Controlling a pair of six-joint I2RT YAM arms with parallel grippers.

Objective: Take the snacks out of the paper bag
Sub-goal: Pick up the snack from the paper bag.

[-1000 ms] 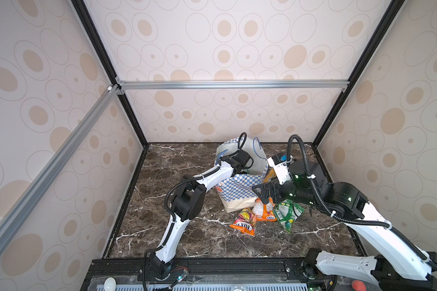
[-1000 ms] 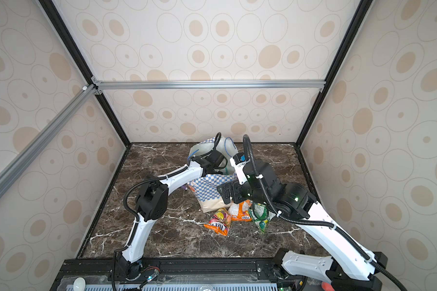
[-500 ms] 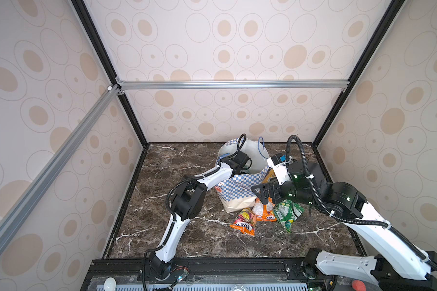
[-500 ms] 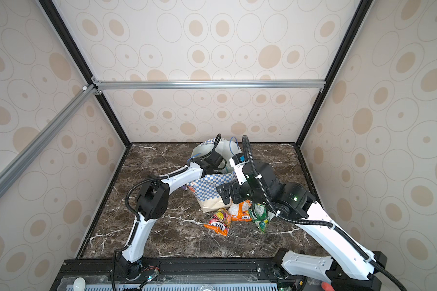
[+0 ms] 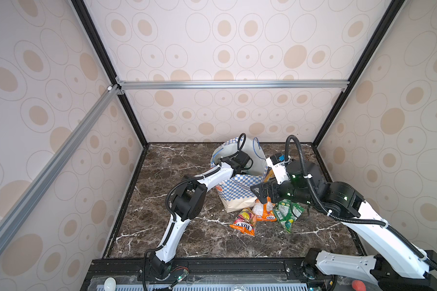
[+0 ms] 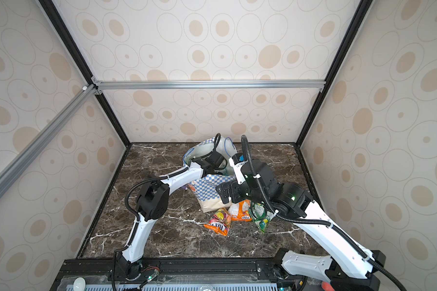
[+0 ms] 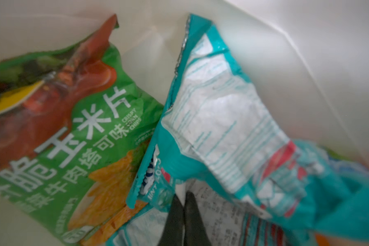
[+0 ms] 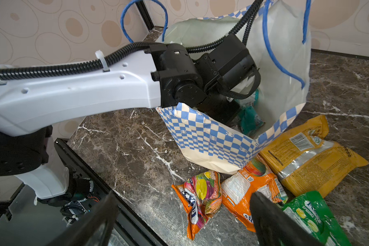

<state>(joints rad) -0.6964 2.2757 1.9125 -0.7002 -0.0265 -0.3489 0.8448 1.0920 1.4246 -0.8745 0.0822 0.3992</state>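
Left gripper (image 7: pixel 183 194) is down inside the paper bag (image 5: pixel 237 194), hidden in both top views. Only the left wrist view shows it: jaws pressed together beside a teal packet (image 7: pixel 222 127) and a green packet (image 7: pixel 73 132), and I can't tell if foil is pinched. Right gripper (image 8: pixel 183 194) gapes wide and empty above four snacks (image 8: pixel 243 191) on the counter (image 8: pixel 126 138).
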